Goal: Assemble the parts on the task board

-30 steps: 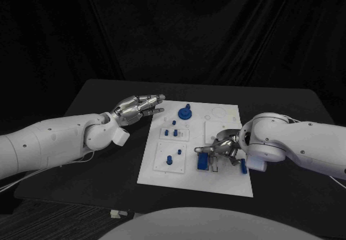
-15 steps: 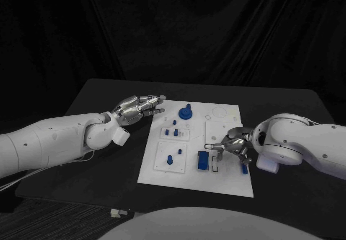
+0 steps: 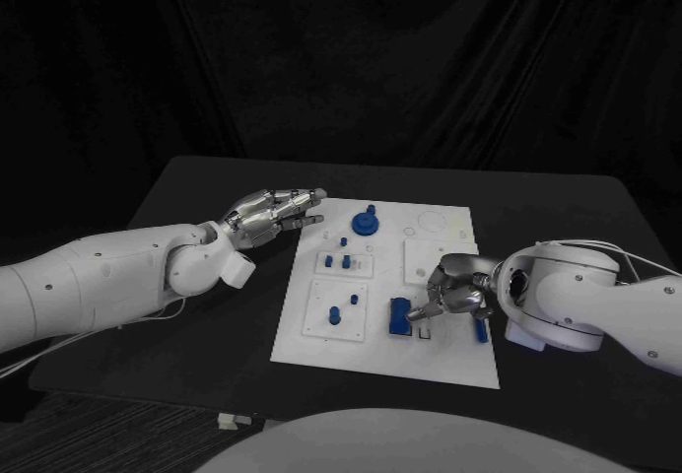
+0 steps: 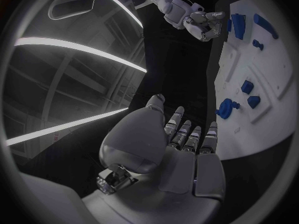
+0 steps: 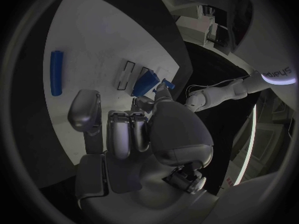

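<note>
Centrally, the white rectangular task board (image 3: pixel 434 360) lay on the black bench (image 3: pixel 569 212), carrying several small blue plastic parts. At the board's far end stood a round blue knobbed part (image 3: pixel 366 223); nearer, two short blue pegs (image 3: pixel 337 261) stood in a raised white square panel, and two blue pegs (image 3: pixel 334 315) stood in a second such panel. A flat blue rectangular block (image 3: pixel 399 315) stood beside narrow black-edged slots on the board's near half, and a slim blue bar (image 3: pixel 481 329) lay flat near the board's right edge.

The silver right hand (image 3: pixel 452 291) hung over the board's near right area, its fingers (image 5: pixel 134 129) curled downward, one fingertip reaching to the blue block's right edge. Whether it touched or gripped that block could not be told from either view; nothing was plainly enclosed. The slim blue bar lay apart from this hand, untouched.

The silver left hand (image 3: pixel 270 214) hovered above the bench just beside the board's far left corner, clear of the board. Its fingers (image 4: pixel 187 134) were extended close together, only slightly bent, with the thumb alongside, and held nothing. The left wrist view showed the same hand (image 4: pixel 168 159) with the knobbed part (image 4: pixel 227 106) lying beyond its fingertips
</note>
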Controlling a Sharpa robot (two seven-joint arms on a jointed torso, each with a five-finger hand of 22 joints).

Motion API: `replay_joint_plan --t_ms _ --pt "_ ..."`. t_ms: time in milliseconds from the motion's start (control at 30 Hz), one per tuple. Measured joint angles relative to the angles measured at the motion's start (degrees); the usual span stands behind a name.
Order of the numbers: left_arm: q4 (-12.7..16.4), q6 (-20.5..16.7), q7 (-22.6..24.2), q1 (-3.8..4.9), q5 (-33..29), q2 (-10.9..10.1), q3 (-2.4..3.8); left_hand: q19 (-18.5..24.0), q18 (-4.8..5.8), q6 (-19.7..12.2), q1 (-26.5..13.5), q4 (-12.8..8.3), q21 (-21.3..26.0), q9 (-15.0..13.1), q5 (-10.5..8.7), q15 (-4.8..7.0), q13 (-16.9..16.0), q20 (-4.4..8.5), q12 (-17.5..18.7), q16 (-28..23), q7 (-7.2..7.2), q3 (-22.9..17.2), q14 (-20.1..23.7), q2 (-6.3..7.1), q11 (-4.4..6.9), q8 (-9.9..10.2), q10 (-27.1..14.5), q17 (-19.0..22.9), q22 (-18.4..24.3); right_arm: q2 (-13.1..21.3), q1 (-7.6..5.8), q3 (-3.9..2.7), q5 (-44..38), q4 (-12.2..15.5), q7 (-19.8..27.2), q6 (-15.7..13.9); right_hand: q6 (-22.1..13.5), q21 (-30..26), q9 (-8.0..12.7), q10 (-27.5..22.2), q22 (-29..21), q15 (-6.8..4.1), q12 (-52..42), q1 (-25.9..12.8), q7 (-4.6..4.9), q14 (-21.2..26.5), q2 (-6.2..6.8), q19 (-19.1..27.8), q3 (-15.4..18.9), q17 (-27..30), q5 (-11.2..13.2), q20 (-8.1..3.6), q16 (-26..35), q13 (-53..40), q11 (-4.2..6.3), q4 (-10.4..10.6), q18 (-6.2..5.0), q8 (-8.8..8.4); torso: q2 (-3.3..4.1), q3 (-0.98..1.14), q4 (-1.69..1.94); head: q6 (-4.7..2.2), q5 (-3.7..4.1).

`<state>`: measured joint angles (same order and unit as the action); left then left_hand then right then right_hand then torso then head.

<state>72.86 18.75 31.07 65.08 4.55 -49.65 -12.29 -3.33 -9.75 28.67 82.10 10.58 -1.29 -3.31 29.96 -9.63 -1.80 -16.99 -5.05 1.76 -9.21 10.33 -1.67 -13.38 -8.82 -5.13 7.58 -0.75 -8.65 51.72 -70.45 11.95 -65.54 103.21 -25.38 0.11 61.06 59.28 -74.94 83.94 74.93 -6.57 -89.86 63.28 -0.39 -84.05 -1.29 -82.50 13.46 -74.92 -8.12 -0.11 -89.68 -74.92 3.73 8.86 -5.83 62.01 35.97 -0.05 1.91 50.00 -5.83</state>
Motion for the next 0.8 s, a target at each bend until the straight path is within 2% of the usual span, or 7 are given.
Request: replay_joint_plan --t_ms 133,267,333,500,633,800 --pt "0.00 0.06 -0.08 -0.01 0.00 -0.04 0.00 0.00 0.00 0.00 0.00 0.00 0.00 0.00 0.00 0.00 0.00 0.00 0.00 0.02 0.00 0.00 0.00 0.00 0.00 0.00 0.00 0.00 -0.04 -0.43 0.75 -0.03 -4.71 0.01 0.87 -0.78 2.59 0.30 0.12 0.05 -0.01 -0.16 0.00 -0.02 -0.09 0.16 0.01 0.00 0.25 -0.03 0.00 0.00 0.00 0.00 0.28 0.12 0.00 3.13 0.03 0.00 0.01 0.00 -0.02" --pt "-0.04 0.16 -0.15 -0.01 0.00 -0.03 0.00 0.00 0.00 0.00 0.00 -0.01 0.00 0.00 0.22 -0.20 0.00 0.00 0.00 0.23 0.00 -0.01 -0.21 0.00 0.00 0.00 0.00 -0.05 -0.04 -1.07 1.37 -0.03 -7.70 -0.10 1.37 -1.21 3.06 0.30 0.11 0.07 -0.01 -0.16 0.00 -0.02 -0.25 0.17 0.01 -0.19 0.29 -0.03 0.00 -0.19 0.00 0.00 0.30 0.16 0.00 4.17 0.03 -0.01 0.04 0.00 -0.08" --pt "-0.06 0.22 -0.15 -0.02 0.00 -0.03 0.00 -0.03 0.00 0.61 0.00 -0.17 0.00 0.00 0.22 -0.20 0.00 0.03 -0.03 0.23 -0.02 -0.17 -0.21 0.00 -0.23 -0.05 0.23 -0.05 -0.06 -1.38 1.63 -0.03 -8.63 -0.29 1.52 -1.35 3.06 0.30 0.10 0.07 -0.01 -0.35 0.00 0.20 -0.25 -0.03 -0.19 -0.21 0.29 -0.03 -0.76 -0.21 0.00 0.00 0.30 0.16 0.00 4.66 0.03 -0.02 0.04 0.00 -0.10" --pt "-0.03 0.43 -0.12 -0.02 0.00 -0.03 0.00 -0.21 0.00 0.74 0.00 -0.32 0.00 -0.10 0.22 -0.41 -0.05 0.22 -0.27 0.44 -0.07 -0.32 -0.41 0.00 -0.28 -0.20 0.28 -0.11 -0.22 -2.17 2.19 -0.09 -10.23 -1.04 1.97 -1.50 3.05 0.30 0.09 0.07 -0.01 -0.35 0.00 0.78 -0.25 -0.03 0.02 -0.17 -1.22 -0.02 -1.86 -0.24 0.00 0.01 0.30 0.83 0.00 4.95 0.00 -0.03 0.05 0.00 -0.19" --pt "-0.03 0.55 -0.11 -0.03 0.00 -0.07 0.00 -0.21 0.00 0.73 0.00 -0.32 0.00 -0.10 0.22 -0.41 -0.05 0.21 -0.27 0.44 -0.09 -0.32 -0.41 0.00 -0.28 -0.20 0.28 -0.11 -0.22 -2.63 2.32 -0.22 -10.82 -1.34 2.49 -1.49 2.43 0.30 0.09 -0.10 -0.02 -0.50 0.00 1.37 -0.65 0.12 0.62 0.01 -2.85 -0.02 -4.82 -0.42 0.00 0.01 0.47 1.19 0.00 4.95 -0.03 -0.03 0.05 0.00 -0.25" --pt "-0.07 0.63 -0.11 -0.03 0.00 -0.11 0.00 -0.21 0.00 0.92 0.23 -0.32 0.00 -0.10 0.22 -0.41 -0.05 0.22 -0.27 0.44 0.10 -0.32 -0.41 0.23 -0.28 -0.20 0.28 -0.11 -0.21 -2.78 2.41 -0.30 -11.19 -1.51 3.02 -1.41 1.24 0.09 0.09 -0.14 -0.02 -0.50 0.00 2.04 -0.52 0.12 1.30 0.01 -3.54 -0.02 -6.38 -0.42 0.00 0.01 0.50 0.95 -0.01 4.86 -0.03 -0.03 0.05 0.00 -0.19"
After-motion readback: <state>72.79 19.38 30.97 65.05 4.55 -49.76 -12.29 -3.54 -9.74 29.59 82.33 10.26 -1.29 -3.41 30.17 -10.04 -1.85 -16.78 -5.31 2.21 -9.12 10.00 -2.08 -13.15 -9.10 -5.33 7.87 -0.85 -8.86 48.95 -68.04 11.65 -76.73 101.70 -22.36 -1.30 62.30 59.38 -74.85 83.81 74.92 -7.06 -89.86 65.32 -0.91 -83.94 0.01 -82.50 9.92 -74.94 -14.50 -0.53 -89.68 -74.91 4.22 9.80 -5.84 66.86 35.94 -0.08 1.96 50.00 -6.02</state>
